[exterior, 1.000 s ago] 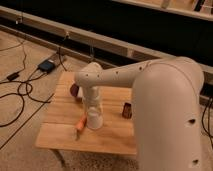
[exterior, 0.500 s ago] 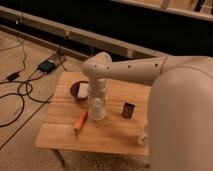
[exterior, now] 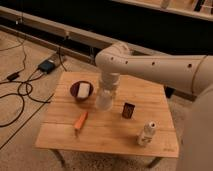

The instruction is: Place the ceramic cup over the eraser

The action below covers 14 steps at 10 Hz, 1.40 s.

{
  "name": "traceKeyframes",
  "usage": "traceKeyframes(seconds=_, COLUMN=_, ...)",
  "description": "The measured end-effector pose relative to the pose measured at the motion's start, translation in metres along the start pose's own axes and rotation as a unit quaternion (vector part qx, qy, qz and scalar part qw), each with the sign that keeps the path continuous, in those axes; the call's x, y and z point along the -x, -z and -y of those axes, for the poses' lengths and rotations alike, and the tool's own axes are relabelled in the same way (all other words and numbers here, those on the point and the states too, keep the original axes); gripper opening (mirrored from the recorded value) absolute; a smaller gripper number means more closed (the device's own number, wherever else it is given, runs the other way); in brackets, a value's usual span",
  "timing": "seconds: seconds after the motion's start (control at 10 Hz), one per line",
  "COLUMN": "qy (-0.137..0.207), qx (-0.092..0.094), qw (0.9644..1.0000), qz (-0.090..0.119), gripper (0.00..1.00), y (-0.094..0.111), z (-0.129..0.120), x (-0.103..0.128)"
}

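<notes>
Gripper (exterior: 105, 92) points straight down above table (exterior: 115, 137), cup (exterior: 104, 102) directly under it, between bowl (exterior: 73, 90) & eraser (exterior: 128, 110). Can't tell if it's clamped on cup. Vertical pose prob. lets cup drop squarely over eraser; not yet aligned.

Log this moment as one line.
tool: atop ceramic cup | ceramic cup: beside eraser, not over it | task: not done
</notes>
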Motion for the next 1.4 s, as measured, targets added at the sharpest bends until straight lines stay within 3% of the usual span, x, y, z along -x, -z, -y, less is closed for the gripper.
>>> traceKeyframes(seconds=0.2, qy=-0.018, qx=-0.004, qw=0.9995, qz=0.024, gripper=0.0, y=0.024, z=0.02, x=0.001)
traceKeyframes(seconds=0.7, qy=-0.055, qx=-0.036, qw=0.997, qz=0.042, gripper=0.0, y=0.05, z=0.049, x=-0.01)
traceKeyframes(seconds=1.0, qy=-0.082, qx=-0.049, qw=0.9945, qz=0.042, gripper=0.0, y=0.056, z=0.068, x=-0.012)
traceKeyframes(seconds=1.4, qy=-0.123, qx=-0.048, qw=0.9906, qz=0.036, gripper=0.0, y=0.049, z=0.094, x=-0.01)
